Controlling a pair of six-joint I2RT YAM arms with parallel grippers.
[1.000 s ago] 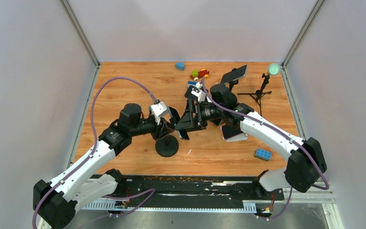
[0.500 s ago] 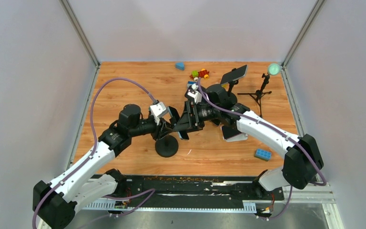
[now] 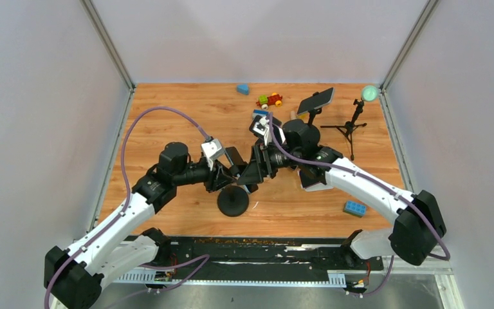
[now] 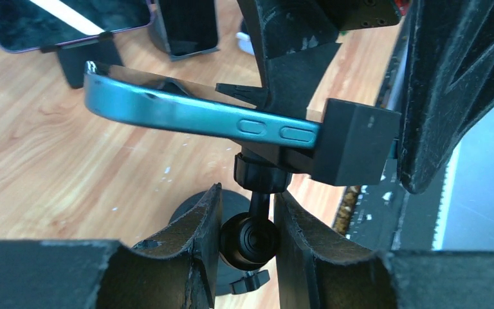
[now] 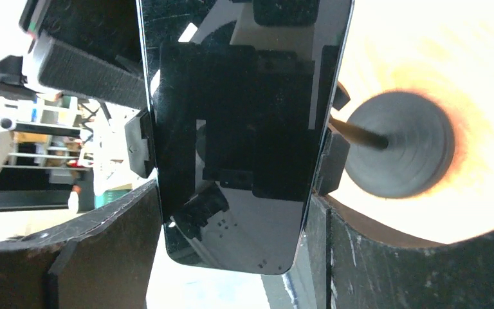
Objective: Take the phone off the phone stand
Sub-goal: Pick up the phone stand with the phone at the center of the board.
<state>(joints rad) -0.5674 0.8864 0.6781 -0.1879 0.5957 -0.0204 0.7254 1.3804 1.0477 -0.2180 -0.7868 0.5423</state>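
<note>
The phone [image 4: 186, 117], blue-edged with a dark screen [image 5: 244, 129], sits in the clamp [image 4: 354, 145] of the black phone stand. The stand's round base [image 3: 233, 201] rests on the wooden table and also shows in the right wrist view [image 5: 402, 145]. My left gripper [image 3: 230, 176] [image 4: 247, 193] is shut on the stand's ball joint [image 4: 249, 239], just under the clamp. My right gripper [image 3: 252, 171] [image 5: 235, 193] is shut on the phone's lower end, one finger [image 5: 373, 257] on each long edge. The two grippers meet at the stand.
A second phone [image 3: 316, 100] sits on a small stand at the back. Beside it is a tripod with a green ball [image 3: 368, 93]. Another phone [image 3: 315, 181] lies under the right arm. A blue brick [image 3: 354, 208] lies near right. Small toys [image 3: 270, 100] lie at the back.
The stand's base has shifted a little right and towards the near edge. Both grippers have moved with it; the left has kept its hold, and the right has closed on the phone.
</note>
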